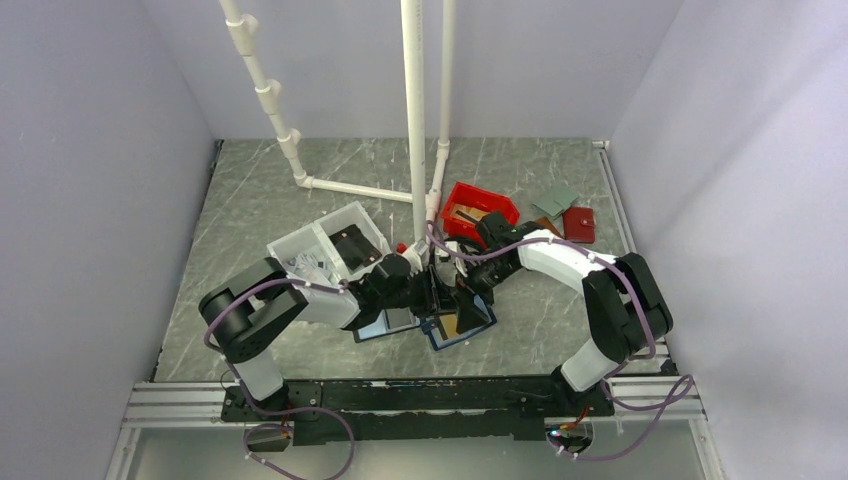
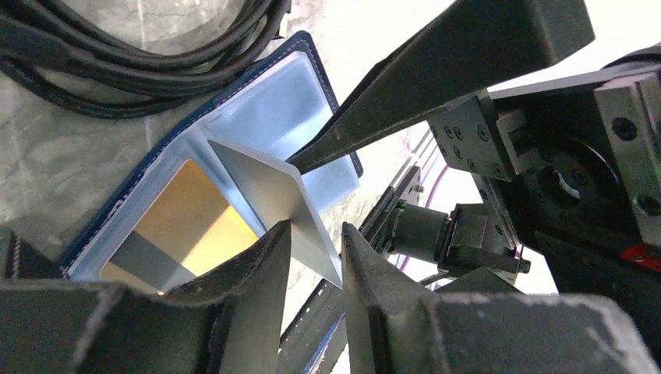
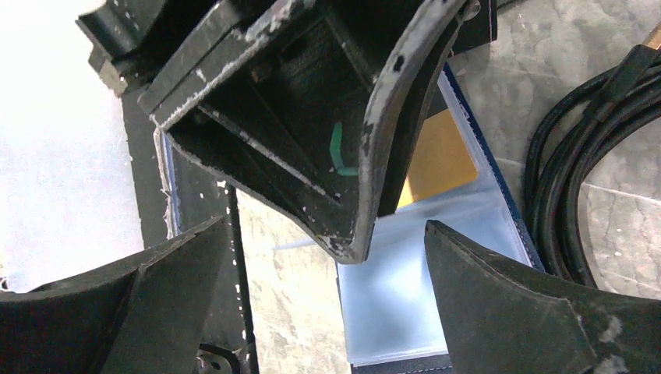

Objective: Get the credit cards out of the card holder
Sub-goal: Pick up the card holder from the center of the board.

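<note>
We see a grey marbled counter [image 1: 560, 310] between lilac walls [image 1: 100, 150]. The card holder [image 2: 273, 117] lies open on it. The left end effector [image 2: 316, 230] is narrow at a silver card [image 2: 273, 195], grip unclear; the right end effector [image 3: 326, 226] is wide.

**Card holder [image 2: 300, 105] lying open on the tabletop [image 2: 47, 164]**

The card holder is lying with a cable bundle [image 2: 156, 82] just beside it. One credit card [image 2: 183, 226] is sitting in its pocket. A second credit card [image 2: 269, 195] is standing tilted on the fold, reaching between the fingers of the left tool [image 2: 316, 234], with the right tool [image 3: 325, 226] touching its upper edge.
</note>
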Tool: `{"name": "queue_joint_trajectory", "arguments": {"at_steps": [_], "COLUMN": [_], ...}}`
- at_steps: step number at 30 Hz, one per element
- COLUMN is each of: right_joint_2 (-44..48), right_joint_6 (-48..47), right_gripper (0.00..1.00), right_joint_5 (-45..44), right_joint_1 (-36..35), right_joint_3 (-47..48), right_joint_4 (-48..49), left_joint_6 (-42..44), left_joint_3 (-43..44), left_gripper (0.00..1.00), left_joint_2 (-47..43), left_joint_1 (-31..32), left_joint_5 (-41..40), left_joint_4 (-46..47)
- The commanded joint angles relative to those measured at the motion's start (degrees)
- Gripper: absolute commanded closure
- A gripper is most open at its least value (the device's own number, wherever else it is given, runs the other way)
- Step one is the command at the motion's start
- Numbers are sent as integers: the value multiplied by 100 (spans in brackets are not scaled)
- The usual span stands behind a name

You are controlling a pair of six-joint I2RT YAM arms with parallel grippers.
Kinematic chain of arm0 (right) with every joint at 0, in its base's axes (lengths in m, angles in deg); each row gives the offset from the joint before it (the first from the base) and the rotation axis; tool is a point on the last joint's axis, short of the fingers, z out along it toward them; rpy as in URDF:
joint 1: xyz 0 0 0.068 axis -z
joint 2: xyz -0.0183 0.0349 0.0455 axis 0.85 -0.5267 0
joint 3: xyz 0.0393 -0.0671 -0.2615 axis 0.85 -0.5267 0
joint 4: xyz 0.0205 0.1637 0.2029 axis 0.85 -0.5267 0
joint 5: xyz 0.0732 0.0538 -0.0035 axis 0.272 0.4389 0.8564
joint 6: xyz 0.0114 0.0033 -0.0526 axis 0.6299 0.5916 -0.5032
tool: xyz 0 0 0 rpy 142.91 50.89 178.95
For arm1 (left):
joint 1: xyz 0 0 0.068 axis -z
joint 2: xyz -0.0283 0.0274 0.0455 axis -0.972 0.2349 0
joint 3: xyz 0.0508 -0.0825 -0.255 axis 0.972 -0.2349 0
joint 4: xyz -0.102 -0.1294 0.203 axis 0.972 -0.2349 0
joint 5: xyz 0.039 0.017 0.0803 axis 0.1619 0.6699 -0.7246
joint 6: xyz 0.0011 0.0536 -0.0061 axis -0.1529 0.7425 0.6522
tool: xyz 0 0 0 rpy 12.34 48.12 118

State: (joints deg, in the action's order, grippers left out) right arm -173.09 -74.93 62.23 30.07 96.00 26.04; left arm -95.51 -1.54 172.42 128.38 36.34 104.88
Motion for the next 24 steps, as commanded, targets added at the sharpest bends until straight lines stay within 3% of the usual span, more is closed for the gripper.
{"name": "queue_joint_trajectory", "arguments": {"at_steps": [1, 5, 10, 13, 18, 24], "right_joint_2": [133, 67, 62, 106, 45, 25], "right_joint_6": [111, 253, 263, 263, 270, 395], "right_gripper": [0, 3, 16, 30, 63, 87], "right_joint_5": [215, 5, -268, -415, -556, -651], "right_joint_1": [50, 56, 57, 91, 107, 148], "right_joint_3": [196, 185, 194, 194, 216, 212], "right_joint_4": [-30, 88, 111, 114, 97, 160], "left_joint_6": [165, 102, 129, 186, 252, 270], "left_joint_3": [327, 393, 408, 369, 282, 185], "left_gripper": [64, 64, 64, 64, 64, 64], "left_joint_2": [148, 303, 242, 102, -90, -233], "left_joint_1": [-24, -28, -28, -28, -24, -23], "left_joint_5": [181, 215, 131, 18, -180, -319], "left_joint_4": [279, 406, 332, 161, -46, -134]}}
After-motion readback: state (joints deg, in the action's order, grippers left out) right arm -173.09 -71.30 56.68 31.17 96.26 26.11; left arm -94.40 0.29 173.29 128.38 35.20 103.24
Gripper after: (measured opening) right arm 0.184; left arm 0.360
